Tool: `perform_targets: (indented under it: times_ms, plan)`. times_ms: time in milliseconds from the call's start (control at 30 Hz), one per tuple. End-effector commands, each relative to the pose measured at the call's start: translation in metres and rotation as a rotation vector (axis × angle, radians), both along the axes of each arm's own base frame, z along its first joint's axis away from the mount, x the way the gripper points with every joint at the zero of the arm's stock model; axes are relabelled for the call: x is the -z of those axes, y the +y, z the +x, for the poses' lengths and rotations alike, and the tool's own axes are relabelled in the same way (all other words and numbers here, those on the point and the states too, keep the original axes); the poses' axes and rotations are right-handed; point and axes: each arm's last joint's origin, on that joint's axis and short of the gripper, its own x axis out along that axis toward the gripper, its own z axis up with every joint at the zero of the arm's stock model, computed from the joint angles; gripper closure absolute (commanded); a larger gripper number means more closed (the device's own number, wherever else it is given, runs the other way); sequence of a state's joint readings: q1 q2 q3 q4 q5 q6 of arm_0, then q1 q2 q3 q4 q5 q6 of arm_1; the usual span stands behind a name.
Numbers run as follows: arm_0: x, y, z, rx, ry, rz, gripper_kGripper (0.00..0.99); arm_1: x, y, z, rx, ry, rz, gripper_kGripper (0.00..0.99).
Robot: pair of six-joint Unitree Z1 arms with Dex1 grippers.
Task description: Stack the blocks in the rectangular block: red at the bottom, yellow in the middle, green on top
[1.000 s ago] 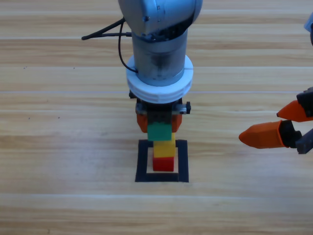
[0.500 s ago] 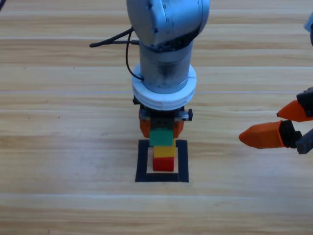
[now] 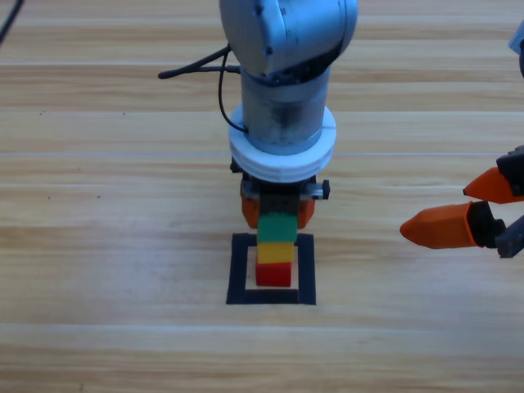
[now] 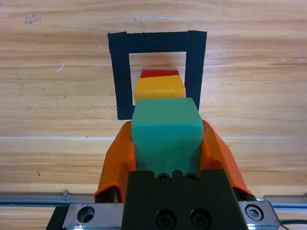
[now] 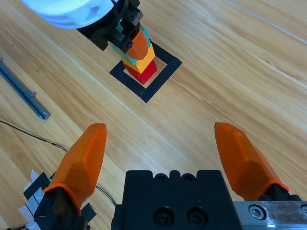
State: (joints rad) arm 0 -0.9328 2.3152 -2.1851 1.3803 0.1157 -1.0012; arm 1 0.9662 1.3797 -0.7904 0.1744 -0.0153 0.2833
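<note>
Three cubes stacked inside the tape rectangle (image 3: 239,270), red (image 3: 274,274) under yellow (image 3: 276,251), green (image 3: 277,227) on top clamped by left gripper (image 3: 277,214), right gripper (image 3: 468,205) wide open and empty near table (image 3: 98,246) edge, metal rail (image 5: 21,88) on the wood.

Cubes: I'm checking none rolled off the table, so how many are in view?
3, stacked inside the tape rectangle: red at the bottom, yellow on it, green on top, held by the left hand.
</note>
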Motion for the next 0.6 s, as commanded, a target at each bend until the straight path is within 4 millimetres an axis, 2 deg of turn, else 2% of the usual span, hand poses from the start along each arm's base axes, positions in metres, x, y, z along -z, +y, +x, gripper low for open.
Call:
perform_targets:
  times_ms: [33,300,367,400,467,500,533,600]
  plan:
    - [0.0267,-0.0118,-0.0037,0.033,0.037,0.055,0.919,0.0093,-0.0006,0.0073,0.014,0.009,-0.016,0.0]
    - [0.0302,-0.0113,-0.0039,0.033,0.042,0.067,0.912,0.01,0.0003,0.0079,0.013,0.012,-0.018,0.0]
    - [0.0305,-0.0111,-0.0039,0.034,0.041,0.069,0.847,0.01,0.0003,0.0078,0.012,0.013,-0.018,0.0]
    - [0.0292,-0.0118,-0.0035,0.034,0.037,0.063,0.772,0.01,0.0003,0.0078,0.012,0.013,-0.018,0.0]
    - [0.0243,-0.0128,-0.0028,0.034,0.027,0.047,0.488,0.0104,0.0002,0.0076,0.01,0.015,-0.018,0.0]
    - [0.024,-0.013,-0.0029,0.031,0.029,0.044,0.272,0.0104,0.0002,0.0076,0.01,0.015,-0.018,0.0]
    - [0.024,-0.0135,-0.0035,0.027,0.028,0.043,0.111,0.0108,0.0004,0.0077,0.01,0.016,-0.019,0.0]
    - [0.0228,-0.0126,-0.0048,0.024,0.027,0.044,0.01,0.0111,0.0011,0.0082,0.01,0.017,-0.02,0.0]
